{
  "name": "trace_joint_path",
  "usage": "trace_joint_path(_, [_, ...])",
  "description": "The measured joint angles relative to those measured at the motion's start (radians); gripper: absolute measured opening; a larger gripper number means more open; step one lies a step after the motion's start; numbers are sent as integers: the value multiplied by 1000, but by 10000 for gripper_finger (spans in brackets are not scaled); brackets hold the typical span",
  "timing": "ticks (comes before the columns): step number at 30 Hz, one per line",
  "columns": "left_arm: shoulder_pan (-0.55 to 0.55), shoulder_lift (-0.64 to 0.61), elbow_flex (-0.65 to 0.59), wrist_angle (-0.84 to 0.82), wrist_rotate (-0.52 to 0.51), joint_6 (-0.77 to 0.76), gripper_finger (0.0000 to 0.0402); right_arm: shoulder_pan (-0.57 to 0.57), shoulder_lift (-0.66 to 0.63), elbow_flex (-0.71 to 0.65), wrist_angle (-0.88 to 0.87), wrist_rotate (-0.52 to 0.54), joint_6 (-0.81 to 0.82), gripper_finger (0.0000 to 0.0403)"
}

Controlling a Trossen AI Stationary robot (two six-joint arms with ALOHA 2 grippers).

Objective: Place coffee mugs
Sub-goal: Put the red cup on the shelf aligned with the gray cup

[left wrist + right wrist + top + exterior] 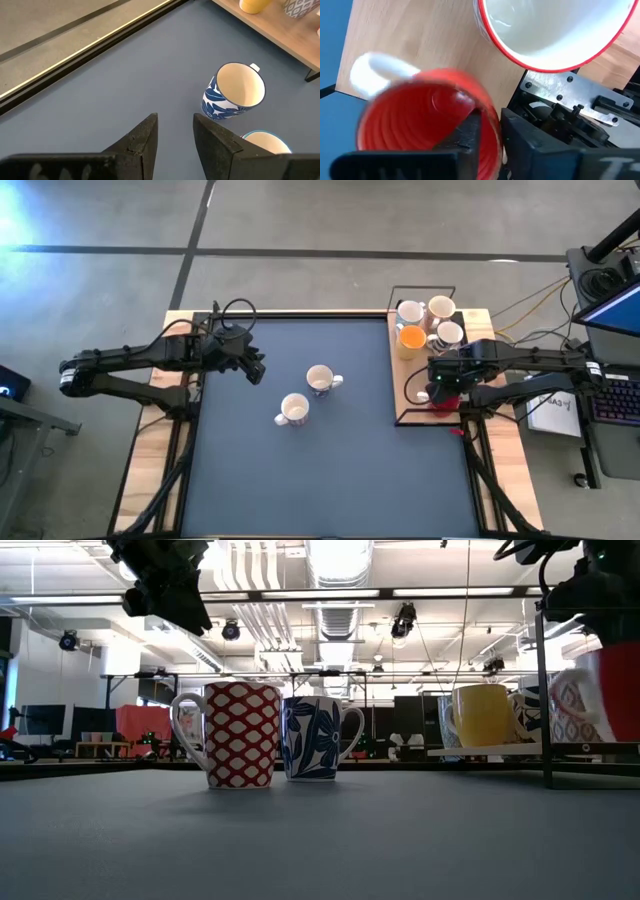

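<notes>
My right gripper (434, 386) is over the wooden tray (404, 366) at the table's right, shut on a red mug (420, 120) with a white handle (375, 75). The same mug shows at the low view's right edge (615, 690). An orange mug (411, 337) and three white-inside mugs (441, 308) stand on the tray's far part. A red-and-white patterned mug (240, 733) and a blue floral mug (315, 737) stand upright on the dark mat. My left gripper (175, 117) hangs open and empty above the mat's far left (256, 370). My right gripper pinches the red mug's wall at the rim (487, 107), on the side opposite the handle, with one finger (467, 132) inside the mug and one (520, 135) outside. The fingers come from above. The mug is upright; I cannot tell whether its base is clear of the tray.
A black wire frame (394, 350) surrounds the tray, and its post (545, 690) stands beside the red mug. A mug with a red rim (555, 30) sits close to the held one. The mat's near half (330, 480) is open room. Cables and a keyboard lie beyond the right edge.
</notes>
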Motion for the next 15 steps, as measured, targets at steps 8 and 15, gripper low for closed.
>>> trace_joint_path(8, [0, 0, 0, 0, 0, -4, 107, 0, 0, 59, -2, -3, 28, 97])
trace_joint_path(15, [0, 0, 0, 0, 0, -8, 107, 0, 1, 128, -1, -3, 69, 86])
